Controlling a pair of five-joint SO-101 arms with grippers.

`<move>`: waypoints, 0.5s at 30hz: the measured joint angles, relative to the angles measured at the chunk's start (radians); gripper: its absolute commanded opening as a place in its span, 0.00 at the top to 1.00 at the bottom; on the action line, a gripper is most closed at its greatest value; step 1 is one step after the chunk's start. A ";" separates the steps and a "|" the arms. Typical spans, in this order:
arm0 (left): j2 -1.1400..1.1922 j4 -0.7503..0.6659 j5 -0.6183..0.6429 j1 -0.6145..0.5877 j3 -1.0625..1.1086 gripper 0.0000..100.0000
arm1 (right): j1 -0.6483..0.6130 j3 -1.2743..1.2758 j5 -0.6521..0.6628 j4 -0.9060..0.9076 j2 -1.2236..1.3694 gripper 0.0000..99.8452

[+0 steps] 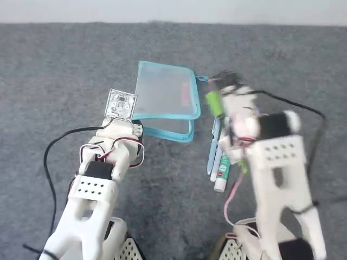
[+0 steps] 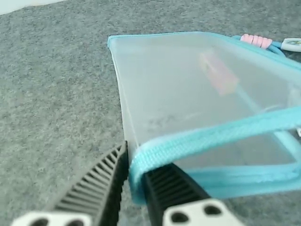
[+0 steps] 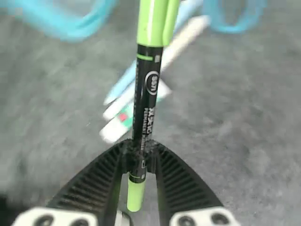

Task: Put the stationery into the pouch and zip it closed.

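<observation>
Frankly, the marker (image 3: 146, 101) is the easy part: it is light, stiff and smooth-barrelled, so it can swivel or slide if you pinch it far from its middle. Your right gripper (image 3: 140, 149) has its jaws closed on the black barrel close to the tail end, with most of the length sticking out ahead toward the pouch (image 2: 188, 94). That long overhang will probably wag if the tip bumps the zip band, so go in gently. The pouch is the awkward thing. It is thin, soft and translucent, likely to crumple and skid on the grey table (image 1: 65, 70) when pushed, and its mouth will not stand open by itself. It lies flat toward the table's far edge, about midway along it, with a small pink item (image 2: 217, 73) showing through the skin. Your left gripper (image 2: 135, 162) has its jaws shut on the blue zip band at the pouch's near corner, which is a sound hold because the stitched band is the firmest part. That arm reaches forward, low over the table. The right arm is held higher, over the spare pens (image 1: 218, 162), which lie together just beside the pouch's right side. They too look light and apt to roll, so take each near its middle.
</observation>
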 measured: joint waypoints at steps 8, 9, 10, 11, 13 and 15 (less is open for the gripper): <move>0.000 0.000 0.000 0.000 0.000 0.99 | -0.204 -0.020 0.075 0.051 0.161 0.99; 0.000 0.000 0.000 0.000 0.000 0.99 | -0.207 -0.020 0.075 0.051 0.170 0.99; 0.000 0.000 0.000 0.000 0.000 0.99 | -0.207 -0.020 0.075 0.051 0.180 0.99; 0.000 0.000 0.000 0.000 0.000 0.99 | -0.206 -0.020 0.075 0.051 0.186 0.99; 0.000 0.000 0.000 0.000 0.000 0.99 | -0.206 -0.023 0.064 0.046 0.204 0.99; 0.000 0.000 0.000 0.000 0.000 0.99 | -0.207 -0.023 0.032 0.021 0.227 0.99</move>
